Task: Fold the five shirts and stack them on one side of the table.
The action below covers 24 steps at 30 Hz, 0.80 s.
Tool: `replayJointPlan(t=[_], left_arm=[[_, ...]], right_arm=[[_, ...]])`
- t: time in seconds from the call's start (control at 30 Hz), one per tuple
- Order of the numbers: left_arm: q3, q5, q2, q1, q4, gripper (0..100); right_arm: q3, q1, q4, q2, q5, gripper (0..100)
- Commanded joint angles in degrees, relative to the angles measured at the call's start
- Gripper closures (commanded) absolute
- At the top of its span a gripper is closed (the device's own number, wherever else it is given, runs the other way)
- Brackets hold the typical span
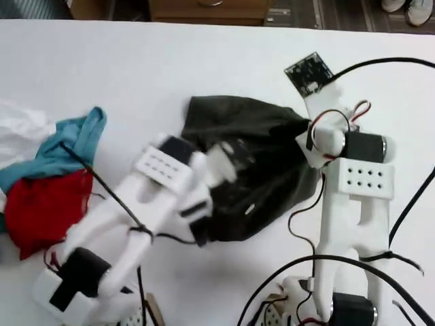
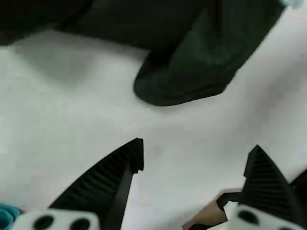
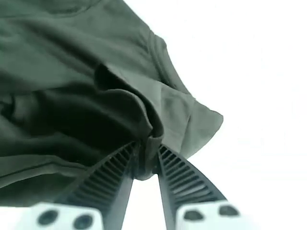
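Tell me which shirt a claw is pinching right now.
The dark green shirt: the right claw is shut on its edge. The red shirt, blue shirt and white shirt lie heaped aside, no claw on them.

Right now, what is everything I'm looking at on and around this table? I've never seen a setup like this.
Table: one, white, under everything.
Dark shirt: one, dark green, crumpled at the table's middle.
Blue shirt: one, teal blue, in a pile on the robot's left.
Red shirt: one, red, same pile, on the blue shirt's near side.
White shirt: one, white, same pile, at the table's edge.
Cabinet: one, brown wood, beyond the far edge.
Cables: several, black, trailing over the table.
Left gripper: one, black fingers, open above bare table beside the dark shirt's edge.
Right gripper: one, black fingers, shut on a fold of the dark shirt.
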Motion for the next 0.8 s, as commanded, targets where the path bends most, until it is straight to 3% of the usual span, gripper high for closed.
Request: replayJointPlan(t=[0.0,0.53,0.77], left_arm=[[-0.22,-3.43,-0.62,5.89,0.26,65],[-0.84,2.90,-0.44,13.54,-9.58,65],[9.27,6.15,-0.44,13.10,-24.70,65]], right_arm=[[0.35,1.19,-1.27,-3.03,-0.44,96.9],[1.32,4.09,-1.27,-2.77,-0.44,96.8],[1.32,4.09,-1.10,-3.03,-0.44,96.8]])
